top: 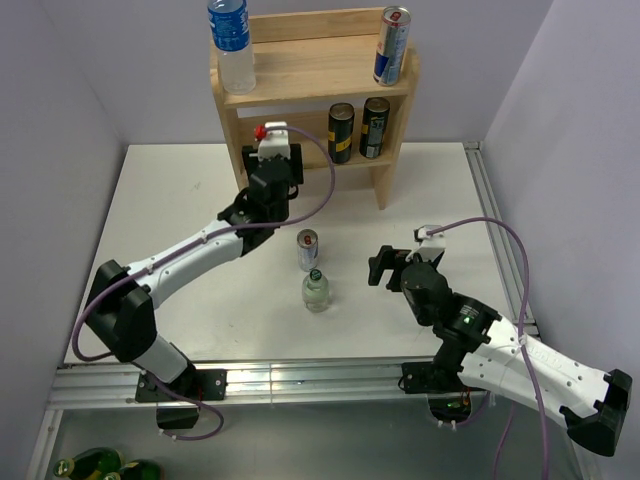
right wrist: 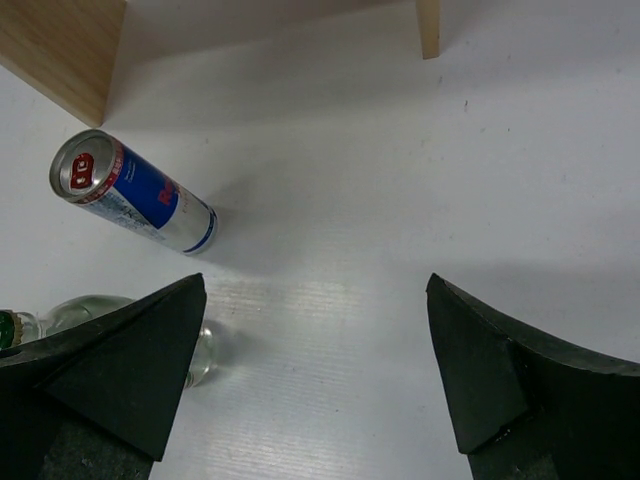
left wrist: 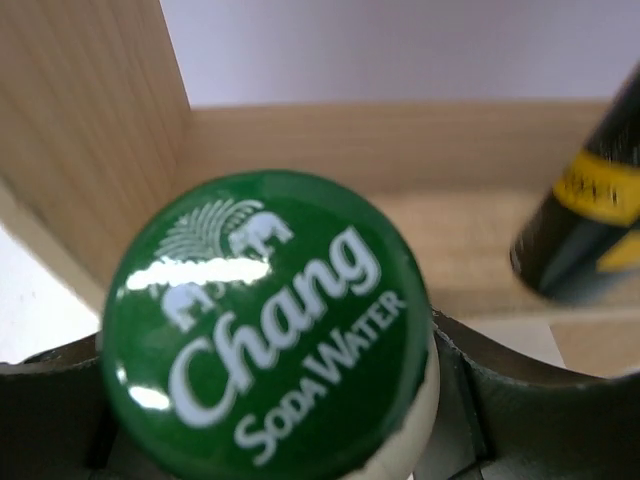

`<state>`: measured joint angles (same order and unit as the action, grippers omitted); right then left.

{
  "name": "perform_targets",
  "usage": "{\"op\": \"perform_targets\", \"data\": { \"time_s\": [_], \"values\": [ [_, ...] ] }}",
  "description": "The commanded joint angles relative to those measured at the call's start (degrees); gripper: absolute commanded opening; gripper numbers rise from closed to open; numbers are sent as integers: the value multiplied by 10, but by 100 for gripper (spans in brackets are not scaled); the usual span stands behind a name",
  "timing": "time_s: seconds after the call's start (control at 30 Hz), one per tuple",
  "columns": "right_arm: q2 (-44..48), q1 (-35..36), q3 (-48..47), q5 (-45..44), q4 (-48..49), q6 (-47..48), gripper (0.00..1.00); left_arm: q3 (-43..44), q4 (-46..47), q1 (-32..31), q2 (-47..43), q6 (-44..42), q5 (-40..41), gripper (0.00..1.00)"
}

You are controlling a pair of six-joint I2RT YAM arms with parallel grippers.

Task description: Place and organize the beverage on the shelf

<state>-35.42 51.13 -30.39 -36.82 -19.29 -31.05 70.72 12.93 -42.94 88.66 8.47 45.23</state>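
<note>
A green cap (left wrist: 265,325) printed "Chang Soda Water" fills the left wrist view; it tops the soda water bottle (left wrist: 420,410), which is clasped on both sides by the dark fingers (left wrist: 530,400) of the left gripper (top: 270,145). The bottle is held at the left end of the lower tier of the shelf (top: 310,65), just beside the side panel (left wrist: 90,130); whether its base rests on the board cannot be told. The shelf is set at the far edge of the table (top: 180,200), against the back wall. On its top tier a clear water bottle (top: 232,45) is seen at the left and a blue-and-silver can (top: 392,45) at the right. Two dark cans (top: 341,132) (top: 375,127) are stood side by side at the right of the lower tier. At mid-table a second blue-and-silver can (top: 307,250) is shown upright, with a clear glass bottle (top: 316,290) with a green cap just in front of it. The right gripper (top: 378,268) is held over the table to their right, its jaws spread wide and nothing between them.
</note>
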Motion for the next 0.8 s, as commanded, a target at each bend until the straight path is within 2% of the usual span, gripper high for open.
{"op": "perform_targets", "data": {
  "time_s": [0.0, 0.27, 0.77],
  "values": [
    [6, 2, 3, -17, 14, -1, 98, 78, 52, 15, 5, -45, -16, 0],
    [9, 2, 5, -19, 14, -1, 98, 145, 46, 42, 42, -71, -18, 0],
    [5, 2, 6, -20, 12, -3, 98, 143, 39, 100, 60, -35, -30, 0]
  ]
}}
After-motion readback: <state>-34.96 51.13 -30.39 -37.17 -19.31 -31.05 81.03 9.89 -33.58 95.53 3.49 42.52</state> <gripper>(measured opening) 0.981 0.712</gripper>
